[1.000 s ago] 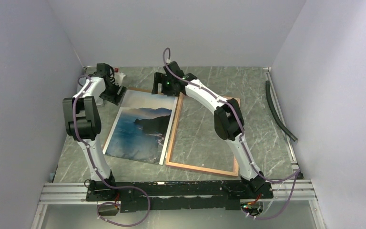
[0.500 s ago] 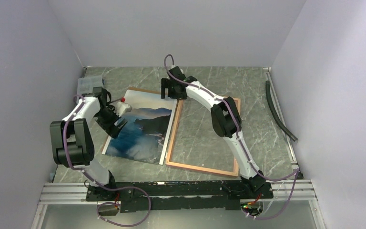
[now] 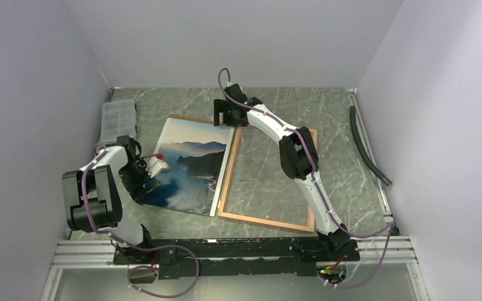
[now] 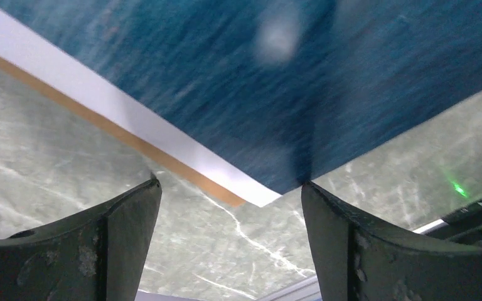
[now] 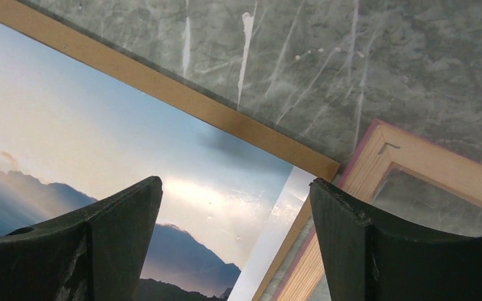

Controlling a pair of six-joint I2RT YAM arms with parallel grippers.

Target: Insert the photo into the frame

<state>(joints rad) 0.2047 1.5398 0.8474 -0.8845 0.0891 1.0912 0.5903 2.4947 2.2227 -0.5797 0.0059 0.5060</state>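
Hovering left gripper, jaws wide, empty, centre left over photo | right gripper wide, empty, upper centre by frame

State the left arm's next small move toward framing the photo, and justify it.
Probably lower and close the open left gripper on the photo, whose near corner shows between its fingers; it lies beside the frame, not yet inside.

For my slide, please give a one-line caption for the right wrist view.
Open right gripper above a corner of the photo, which lies on a brown board beside the frame.
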